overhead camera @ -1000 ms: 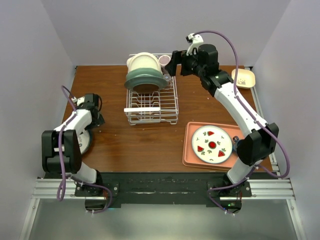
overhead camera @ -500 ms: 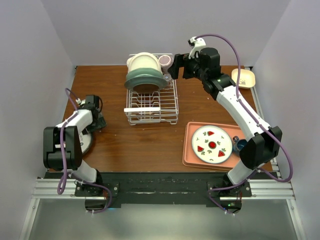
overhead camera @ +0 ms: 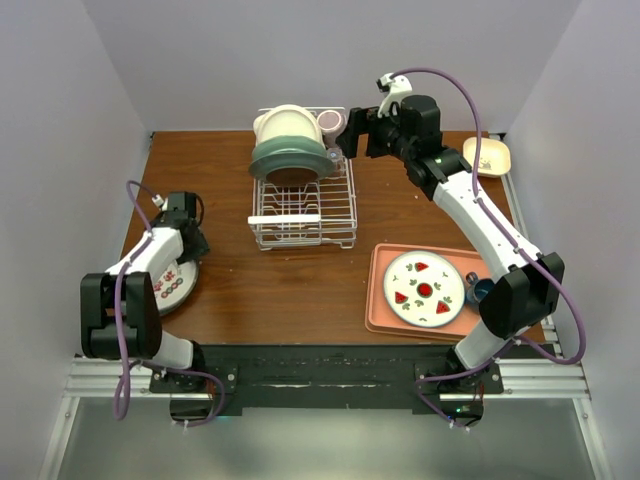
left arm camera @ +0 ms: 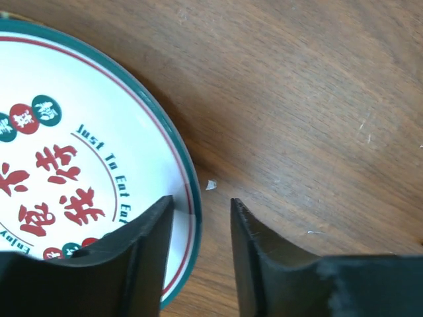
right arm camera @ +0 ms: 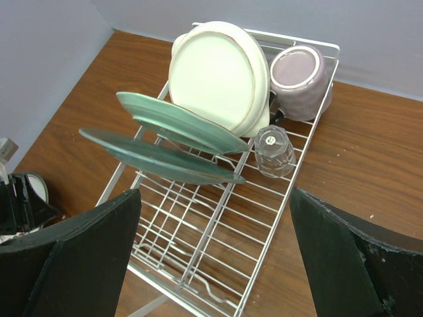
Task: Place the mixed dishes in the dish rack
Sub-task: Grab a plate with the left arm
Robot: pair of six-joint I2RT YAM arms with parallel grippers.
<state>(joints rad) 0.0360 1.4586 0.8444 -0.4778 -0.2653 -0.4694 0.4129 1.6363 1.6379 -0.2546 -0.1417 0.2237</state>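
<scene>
The left gripper (left arm camera: pixel 201 208) is seen partly open, its jaws set astride the rim of a round plate (left arm camera: pixel 79 132) with a dark green edge and a thin red ring. One finger lies over the plate's white face. The other is outside the rim, with a strip of the wooden table (left arm camera: pixel 317 99) showing between them. The plate lies flat and face up. On it, "Just To Eat" can be read in dark letters curving along the ring, and the rest of the phrase is cut off by the finger. Beside the lettering, large red Chinese characters and small red and green roundels are printed.

Below and ahead of the right gripper (right arm camera: pixel 215 195), the dish rack (right arm camera: pixel 198 244) is found. Its long axis runs away from the arm bases and its white bar (overhead camera: pixel 285 219) is at the near end. At the rack's far end, a cream plate (right arm camera: pixel 215 72) is stood nearly upright. Two pale green plates (right arm camera: pixel 178 122) are leaned in the slots in front of it, tilted low towards the near end. To the right of these, a purple cup (right arm camera: pixel 301 79) is laid on its side with its base towards the gripper. A small clear glass (right arm camera: pixel 274 148) is set just in front of the cup. The right gripper is held wide open above the rack, with nothing between its fingers.

Behind that gripper, near its arm's base, a salmon tray (overhead camera: pixel 380 318) is seen carrying a patterned plate (overhead camera: pixel 424 289). Farther right, a cream square dish (overhead camera: pixel 488 155) is seen on the table.
</scene>
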